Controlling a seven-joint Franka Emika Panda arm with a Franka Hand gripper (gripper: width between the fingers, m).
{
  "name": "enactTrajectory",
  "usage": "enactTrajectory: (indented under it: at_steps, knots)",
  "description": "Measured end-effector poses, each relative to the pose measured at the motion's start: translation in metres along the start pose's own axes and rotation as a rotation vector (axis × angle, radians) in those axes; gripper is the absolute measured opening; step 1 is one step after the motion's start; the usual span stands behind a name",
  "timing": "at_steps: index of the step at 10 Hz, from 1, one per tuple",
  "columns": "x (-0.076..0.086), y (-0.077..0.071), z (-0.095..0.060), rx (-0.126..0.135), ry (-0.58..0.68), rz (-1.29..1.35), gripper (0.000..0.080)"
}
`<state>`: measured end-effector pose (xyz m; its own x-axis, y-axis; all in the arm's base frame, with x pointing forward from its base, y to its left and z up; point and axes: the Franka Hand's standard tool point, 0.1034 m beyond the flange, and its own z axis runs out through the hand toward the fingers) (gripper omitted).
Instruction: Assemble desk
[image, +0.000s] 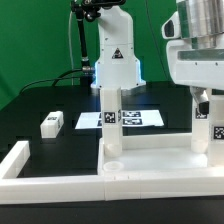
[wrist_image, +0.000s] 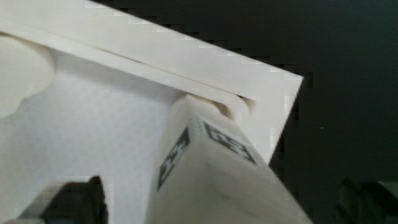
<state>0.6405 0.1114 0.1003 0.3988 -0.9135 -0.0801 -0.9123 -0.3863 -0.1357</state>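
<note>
My claw (image: 203, 108) hangs at the ext. view's right, over the right end of the desk top (image: 150, 158). It is open around a leg (image: 217, 130) w/ a tag on its side; pads are mostly hidden behind the leg & my white wrist housing.

Desk top sits low in the ext. view, white, raised rim facing up, pressed against the fence bar (image: 50, 185) that runs along the front & turns up at the ext. view's left. One leg (image: 112, 120) already stands upright in the top's corner socket on the ext. view's left side, tag showing on its upper part.

Another loose leg (image: 52, 123) lies on the black counter (image: 40, 105), well apart from the top, toward the ext. view's left. Marker board (image: 135, 118) lies flat behind the standing leg, nr the base of my arm.

Wrist view: close & blurry. Rim corner of the desk top (wrist_image: 231, 75) vs dark counter, and a tagged leg (wrist_image: 222, 165) right up against the lens, tilted, its end nr that corner. Two dark fingers show at the edges.
</note>
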Motion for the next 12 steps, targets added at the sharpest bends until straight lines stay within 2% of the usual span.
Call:
enactTrajectory:
  at_steps: [2, 4, 5, 8, 10, 11, 12]
  knots:
    - [0.0, 0.0, 0.0, -0.002, 0.002, -0.145, 0.0649]
    - [-0.005, -0.001, 0.001, -0.035, 0.03, -0.597, 0.0649]
    - [-0.011, -0.003, 0.002, -0.04, 0.029, -0.715, 0.0649]
    - [-0.008, -0.002, 0.002, -0.04, 0.03, -0.671, 0.0622]
    - [-0.005, 0.002, 0.003, -0.046, 0.032, -0.551, 0.0294]
    - [-0.003, 0.003, 0.003, -0.048, 0.033, -0.477, 0.0294]
    - [0.001, 0.003, 0.002, -0.06, 0.025, -0.364, 0.0294]
